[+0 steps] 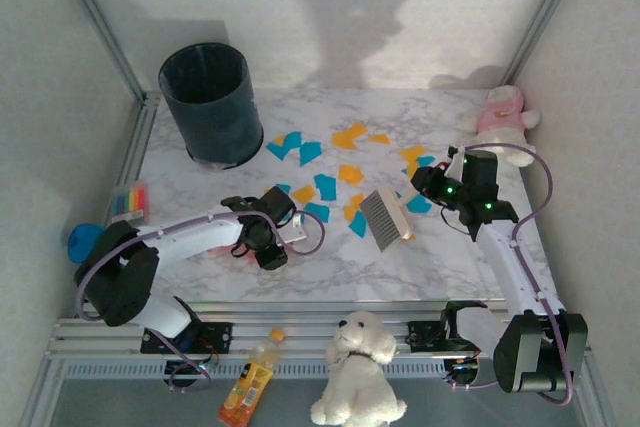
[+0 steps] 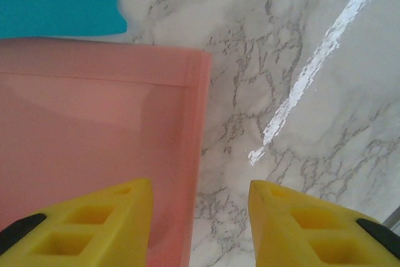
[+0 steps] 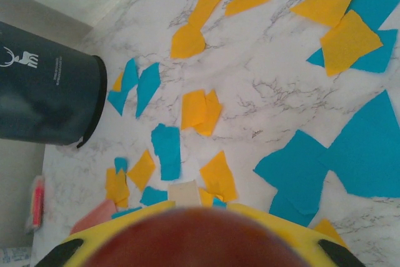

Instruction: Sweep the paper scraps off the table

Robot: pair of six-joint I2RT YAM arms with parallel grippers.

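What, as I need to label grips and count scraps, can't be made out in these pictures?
- Dustpan: left wrist view, cut off by left and bottom edges; top view, mostly under the left gripper.
- Brush handle: right wrist view, a reddish blur too close; top view, covered by the right gripper.
- Paper scraps beneath the brush: top view, hidden.
- Bin inside: top view, too dark.

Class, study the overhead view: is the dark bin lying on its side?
No, the dark bin stands upright on its base at the far left corner of the table, its open mouth facing up.
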